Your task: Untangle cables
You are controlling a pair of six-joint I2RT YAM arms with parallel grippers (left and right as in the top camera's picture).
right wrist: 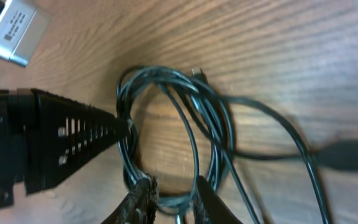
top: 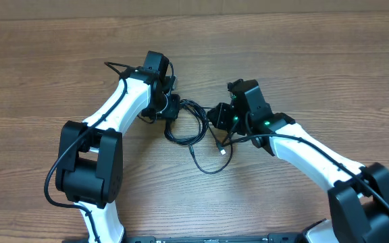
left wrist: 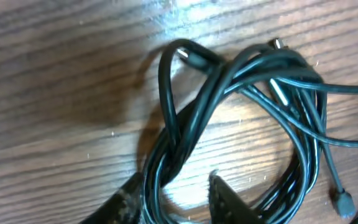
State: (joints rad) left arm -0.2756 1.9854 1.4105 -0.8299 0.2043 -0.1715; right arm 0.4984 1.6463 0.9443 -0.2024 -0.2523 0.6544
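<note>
- Wood-grain table (top: 46, 54), brown, with glare on it in the left wrist view.
- Cables (top: 204, 125) lay tangled near the table's middle, between the ends of the two arms. One loop trailed toward the arm bases.
- Left gripper (top: 171, 108) sat at the tangle's left side and right gripper (top: 216, 116) at its right side, the two near each other.
- Left wrist view: left gripper (left wrist: 176, 177) was released, fingers (left wrist: 126, 199) apart and straddling a twisted bundle of cables (left wrist: 191, 118). The bundle lay against one finger, with bare wood showing before the other.
- Same view: a silver-tipped plug (left wrist: 188, 56) poked out at the top of a bent loop. A small black plug (left wrist: 342, 202) lay off at lower right, apart from the bundle.
- Right wrist view: right gripper (right wrist: 171, 183) had its fingers (right wrist: 207, 199) slightly apart at the lower rim of the coiled cables (right wrist: 213, 124), with strands running between them (clamped or only straddled, could not tell).
- Same view: a black finger (right wrist: 73, 134) of the left gripper pointed in from the left, its tip at the coil's rim.
- Silver block (right wrist: 17, 28) at top left, blurred.
</note>
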